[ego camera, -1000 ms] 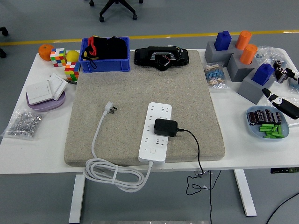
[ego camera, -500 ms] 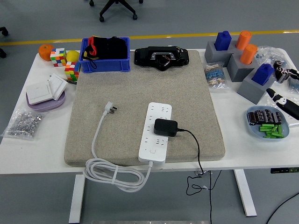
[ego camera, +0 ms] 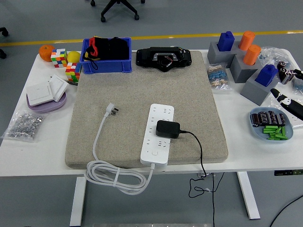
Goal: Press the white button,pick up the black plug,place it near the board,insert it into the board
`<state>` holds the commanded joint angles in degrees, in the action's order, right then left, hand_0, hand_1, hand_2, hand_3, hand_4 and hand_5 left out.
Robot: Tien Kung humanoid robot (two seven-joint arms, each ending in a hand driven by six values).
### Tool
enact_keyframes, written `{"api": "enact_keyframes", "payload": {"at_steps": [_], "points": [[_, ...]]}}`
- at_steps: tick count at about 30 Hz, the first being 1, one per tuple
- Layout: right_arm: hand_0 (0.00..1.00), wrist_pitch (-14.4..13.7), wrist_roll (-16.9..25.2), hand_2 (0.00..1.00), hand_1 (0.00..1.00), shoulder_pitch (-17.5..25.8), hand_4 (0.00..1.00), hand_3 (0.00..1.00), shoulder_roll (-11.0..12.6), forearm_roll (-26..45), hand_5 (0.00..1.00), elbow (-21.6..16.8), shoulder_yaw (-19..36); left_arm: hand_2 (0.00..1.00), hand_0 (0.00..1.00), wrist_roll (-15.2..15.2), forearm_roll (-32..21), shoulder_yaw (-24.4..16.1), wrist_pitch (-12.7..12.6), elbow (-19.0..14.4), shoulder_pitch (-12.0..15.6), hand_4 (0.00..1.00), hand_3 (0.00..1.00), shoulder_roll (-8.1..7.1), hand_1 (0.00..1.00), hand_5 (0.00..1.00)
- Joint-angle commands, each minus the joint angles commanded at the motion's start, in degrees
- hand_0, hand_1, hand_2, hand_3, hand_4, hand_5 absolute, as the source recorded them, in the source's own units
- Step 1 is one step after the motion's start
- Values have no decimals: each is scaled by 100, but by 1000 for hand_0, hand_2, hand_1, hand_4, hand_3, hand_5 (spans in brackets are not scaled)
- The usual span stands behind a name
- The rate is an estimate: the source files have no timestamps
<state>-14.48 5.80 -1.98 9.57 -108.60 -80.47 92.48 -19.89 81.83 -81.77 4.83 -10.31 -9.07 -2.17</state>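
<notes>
The white power strip (ego camera: pixel 158 135) lies on the grey felt mat (ego camera: pixel 142 94) near its front edge. The strip's white button (ego camera: pixel 154 152) is at its near end. The black plug (ego camera: pixel 167 128) sits on top of the strip's middle sockets, and its black cable (ego camera: pixel 200 153) runs off the table's front edge. The strip's own white cable (ego camera: pixel 113 177) coils over the front edge, with its plug (ego camera: pixel 112 110) lying on the mat. Only the black fingers (ego camera: pixel 288 103) of my right hand (ego camera: pixel 289 94) show at the far right edge, spread and holding nothing. My left hand is out of view.
A blue bin (ego camera: pixel 106 56) and a black device (ego camera: pixel 164 58) stand at the back. Puzzle cubes (ego camera: pixel 66 66), switches on a purple dish (ego camera: pixel 46 93) and a bag of screws (ego camera: pixel 22 125) are on the left. Grey blocks with pegs (ego camera: pixel 246 59) and a blue dish (ego camera: pixel 270 125) are on the right.
My right hand has barely moved, and about as much of it shows at the edge. The plug and the power strip have not moved.
</notes>
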Motion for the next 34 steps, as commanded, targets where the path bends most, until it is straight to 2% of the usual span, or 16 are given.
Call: {"api": "enact_keyframes", "payload": {"at_steps": [34], "points": [[941,3,-1,832,898,4,998,876,-29,-4,651,77,-35,665,773,0,-29,27,3,0,-16,648,734,-24,709,545]]}}
